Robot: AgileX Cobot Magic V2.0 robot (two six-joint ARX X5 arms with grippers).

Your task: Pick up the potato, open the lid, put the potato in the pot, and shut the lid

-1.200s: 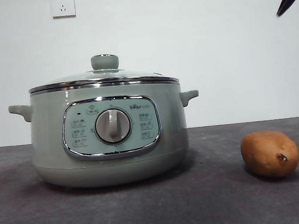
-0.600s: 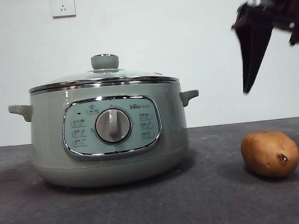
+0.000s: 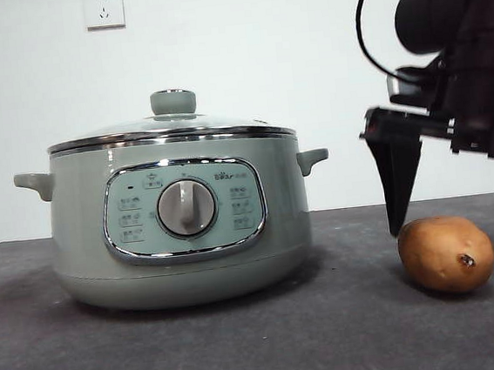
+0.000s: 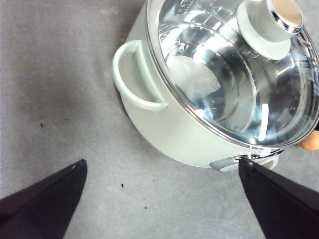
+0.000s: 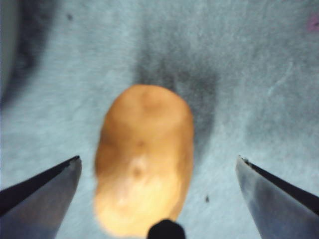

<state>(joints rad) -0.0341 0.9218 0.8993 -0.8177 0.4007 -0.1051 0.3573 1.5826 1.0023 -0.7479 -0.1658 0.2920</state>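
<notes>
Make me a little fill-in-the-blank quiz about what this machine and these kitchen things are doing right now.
1. The right gripper hangs over the potato with its jaws ____.
2. The lid sits ____ the pot.
3. The potato lies on the ____, apart from the pot.
4. The left gripper is above the pot's side ____.

Missing words: open; on; table; handle
</notes>
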